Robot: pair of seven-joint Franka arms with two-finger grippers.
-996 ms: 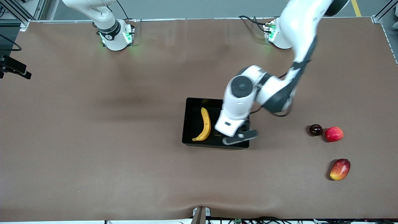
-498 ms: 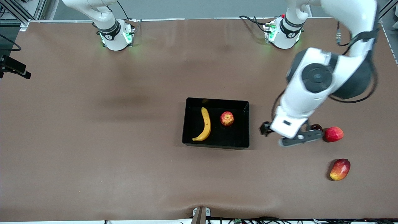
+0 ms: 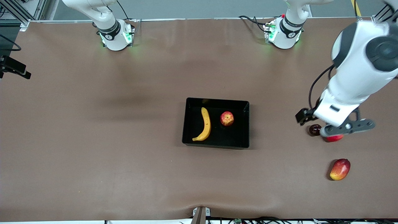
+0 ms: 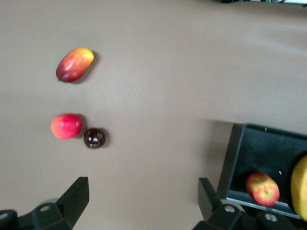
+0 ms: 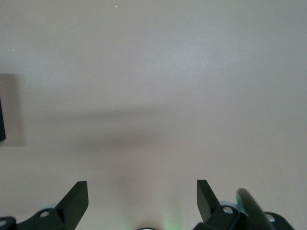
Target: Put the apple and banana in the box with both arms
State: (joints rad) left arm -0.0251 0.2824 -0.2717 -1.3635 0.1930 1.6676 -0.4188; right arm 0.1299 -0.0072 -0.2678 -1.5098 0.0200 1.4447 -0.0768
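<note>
We see the box (image 3: 245, 124) near the middle of the table (image 3: 93, 140). Inside it lie the banana (image 3: 204, 125) and the apple (image 3: 227, 118), beside each other without touching; the banana is toward the right arm's end of the box.

The left gripper (image 4: 141, 203) hangs in the air over the table near the left arm's end, above a red-pink round fruit (image 4: 66, 126) and a dark small fruit (image 4: 94, 138), which sit just beside each other. Its fingers (image 4: 76, 196) are spread wide and hold nothing. A mango (image 3: 340, 169) lies nearer to the front camera than those two fruits.

The right gripper (image 5: 141, 201) shows in the right wrist view and at the left edge of the front view; it waits over bare table, its fingers (image 5: 76, 199) wide apart and empty.
</note>
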